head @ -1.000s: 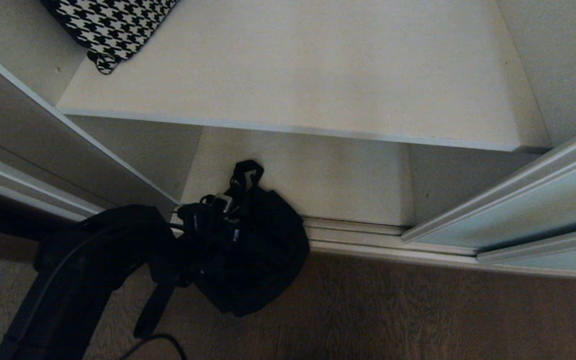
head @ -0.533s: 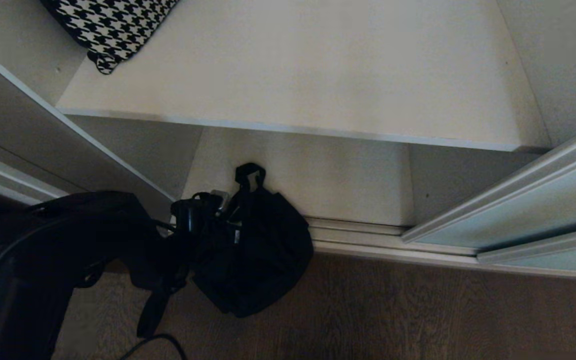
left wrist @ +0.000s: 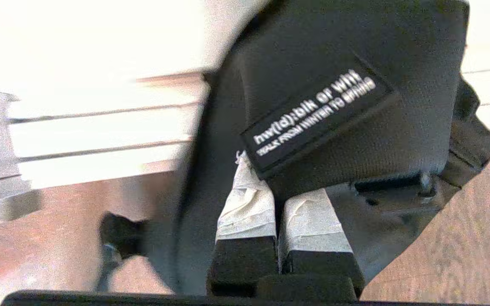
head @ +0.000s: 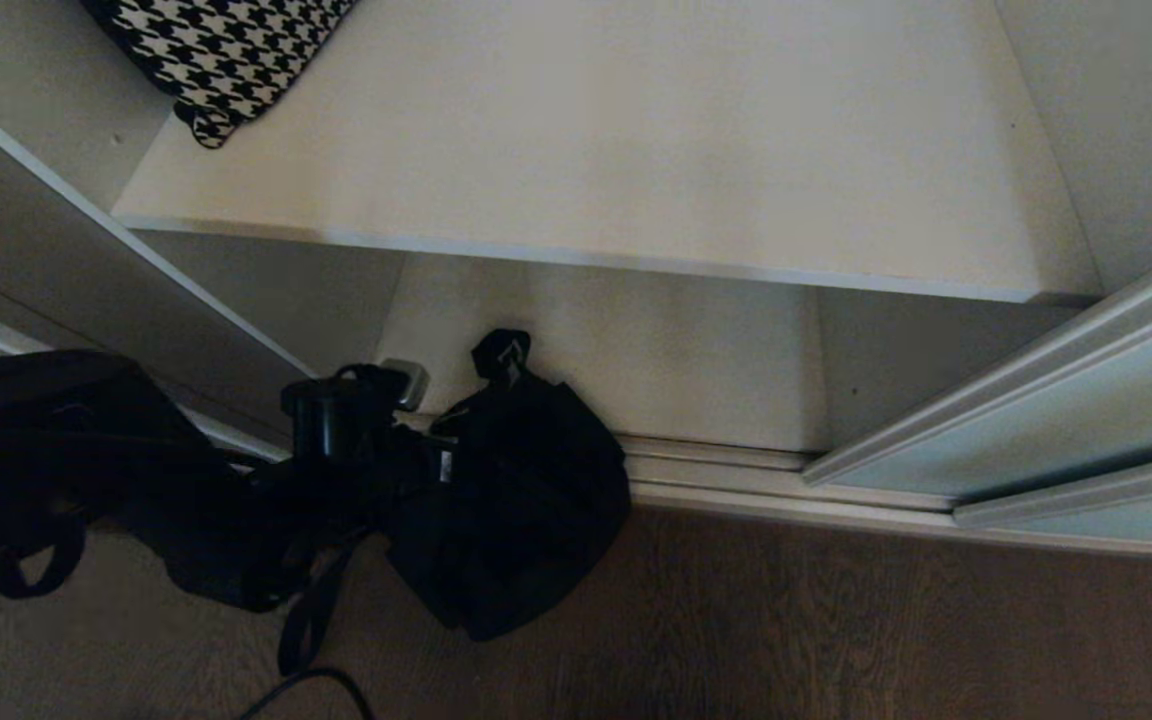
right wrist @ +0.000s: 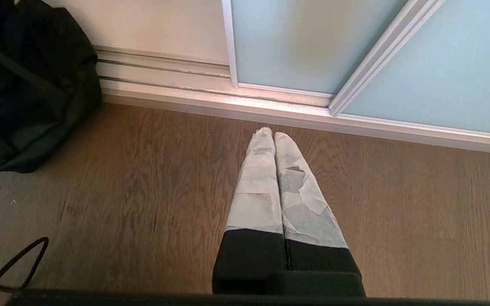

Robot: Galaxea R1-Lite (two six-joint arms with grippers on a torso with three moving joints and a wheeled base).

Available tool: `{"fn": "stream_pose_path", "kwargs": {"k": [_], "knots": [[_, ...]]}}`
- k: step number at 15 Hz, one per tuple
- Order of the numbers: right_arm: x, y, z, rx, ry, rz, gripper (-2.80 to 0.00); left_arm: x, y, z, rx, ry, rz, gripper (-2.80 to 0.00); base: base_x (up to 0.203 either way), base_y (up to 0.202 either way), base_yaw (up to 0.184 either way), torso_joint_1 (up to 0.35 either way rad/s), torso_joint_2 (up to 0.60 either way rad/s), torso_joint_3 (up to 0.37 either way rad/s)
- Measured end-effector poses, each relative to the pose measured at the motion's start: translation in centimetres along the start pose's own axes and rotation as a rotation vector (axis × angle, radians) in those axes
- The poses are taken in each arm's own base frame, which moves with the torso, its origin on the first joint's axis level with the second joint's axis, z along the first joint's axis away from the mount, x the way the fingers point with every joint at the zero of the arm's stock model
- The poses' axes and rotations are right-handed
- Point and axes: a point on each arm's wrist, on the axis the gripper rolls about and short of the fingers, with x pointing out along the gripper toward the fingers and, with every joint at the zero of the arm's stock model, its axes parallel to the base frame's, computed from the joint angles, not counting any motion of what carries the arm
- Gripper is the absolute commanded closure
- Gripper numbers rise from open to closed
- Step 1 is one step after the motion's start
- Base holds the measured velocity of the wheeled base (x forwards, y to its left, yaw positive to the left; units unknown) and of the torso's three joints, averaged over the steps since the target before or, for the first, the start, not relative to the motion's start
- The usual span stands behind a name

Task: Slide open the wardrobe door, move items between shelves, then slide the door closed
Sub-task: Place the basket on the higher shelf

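The soft black bag [head: 526,510] slumps in front of the lower shelf [head: 616,350], across the door track and over the wood floor. My left gripper [head: 428,458] is shut on its upper edge, by the white-lettered label [left wrist: 313,114]. Its taped fingers [left wrist: 245,204] pinch the fabric, and the bag [left wrist: 347,55] hides their tips. I cannot tell whether the bag touches the floor. The upper shelf [head: 636,150] lies above. The sliding wardrobe door [head: 1036,420] stands pushed to the right. My right gripper [right wrist: 269,132] hangs shut and empty over the floor near the door [right wrist: 287,42], right of the bag [right wrist: 24,85].
A black-and-white houndstooth cushion [head: 216,50] lies at the back left of the upper shelf. The cream floor track [head: 716,465] runs along the wardrobe front. A white side wall [head: 86,270] rises at the left. A black cable [head: 306,690] loops on the floor.
My left arm has swung up and to the left, and the wrist has risen with it. The bag stays gripped and has barely shifted. The right arm has not moved.
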Motion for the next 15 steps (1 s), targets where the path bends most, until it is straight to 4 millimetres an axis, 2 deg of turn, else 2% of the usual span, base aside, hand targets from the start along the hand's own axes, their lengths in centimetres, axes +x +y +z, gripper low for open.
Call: {"fn": "stream_pose_path", "kwargs": {"k": [6, 9, 15], "knots": [[0.0, 0.0, 0.0, 0.0, 0.0, 0.0, 0.0, -6.1, -0.6, 3.9, -0.044, 0.036, -0.01, 0.0, 0.0, 0.0, 0.0, 0.0, 0.0, 0.0], [0.0, 0.0, 0.0, 0.0, 0.0, 0.0, 0.0, -9.8, -1.1, 6.1, -0.068, 0.043, -0.032, 0.0, 0.0, 0.0, 0.0, 0.0, 0.0, 0.0], [0.0, 0.0, 0.0, 0.0, 0.0, 0.0, 0.0, -17.4, -1.4, 8.9, -0.064, 0.025, -0.024, 0.0, 0.0, 0.0, 0.0, 0.0, 0.0, 0.0]]}}
